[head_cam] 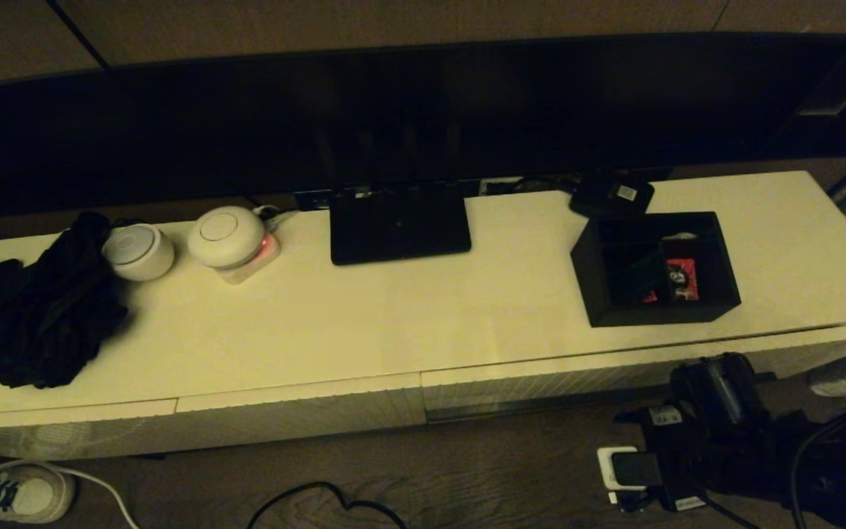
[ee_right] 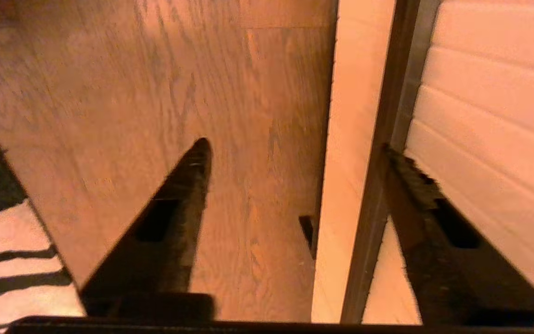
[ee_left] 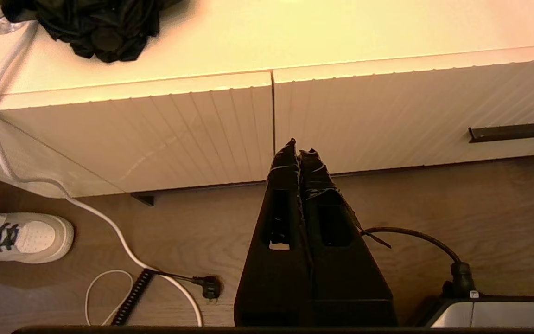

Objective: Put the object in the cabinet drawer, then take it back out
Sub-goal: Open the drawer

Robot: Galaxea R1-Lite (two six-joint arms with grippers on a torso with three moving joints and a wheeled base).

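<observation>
Box [head_cam: 656, 269] sits at the right of the head view, on the worktop [head_cam: 393, 308] near its front edge, upright and open-topped, with red-and-white packets in a front compartment. I judge it stiff and light: thin rigid walls and dividers, loose contents that would spill if it tips, so it wants to stay level. A wall or an inner divider looks the sensible place to pinch, from above; the smooth black sides may be slippery, so a hold over the rim is safer than a squeeze across the whole body.

Drawer [head_cam: 636, 360] runs below the box, lower right of the head view; its ribbed front stands slightly out from the cabinet, a dark gap showing beneath the worktop edge, so the opening has scarcely begun and the box has not gone in.

Right end effector [ee_right: 295, 153] is low in front of that drawer, at the lower right of the head view, its fingers spread wide and empty. In the right wrist view one finger [ee_right: 415, 185] lies against the ribbed front by a dark edge strip, the other over the wood floor. The box is above and beyond it, well apart.

Left end effector [ee_left: 300, 150] hangs parked before the cabinet front, fingers pressed together, holding nothing, far from the box.
</observation>
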